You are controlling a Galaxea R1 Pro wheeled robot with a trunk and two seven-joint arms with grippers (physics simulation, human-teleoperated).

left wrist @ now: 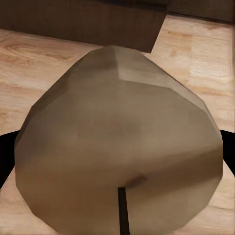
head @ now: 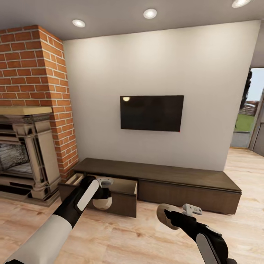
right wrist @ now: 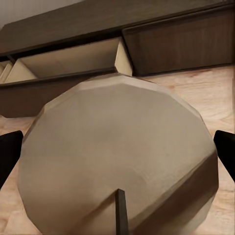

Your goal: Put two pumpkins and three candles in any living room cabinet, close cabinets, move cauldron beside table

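Observation:
The long low dark-brown cabinet [head: 183, 175] runs along the white wall, and its left drawers [head: 123, 186] are pulled out, showing pale insides. My left gripper [head: 103, 196] is shut on a beige candle [head: 102, 203] right in front of the open drawer. In the left wrist view this candle [left wrist: 117, 132] sits between black fingers [left wrist: 5, 156]. Lower right, my right gripper [head: 171, 217] is shut on a second beige candle [head: 165, 215] over the floor. The right wrist view looks past that candle [right wrist: 117, 156] to the open drawer [right wrist: 73, 58]. Pumpkins, cauldron and table are out of view.
An ornate grey fireplace [head: 25, 154] under a red brick chimney [head: 40, 73] stands just left of the cabinet. A black TV [head: 151, 113] hangs on the wall above it. A doorway [head: 253, 113] opens at the far right. Wooden floor [head: 121, 234] lies before the cabinet.

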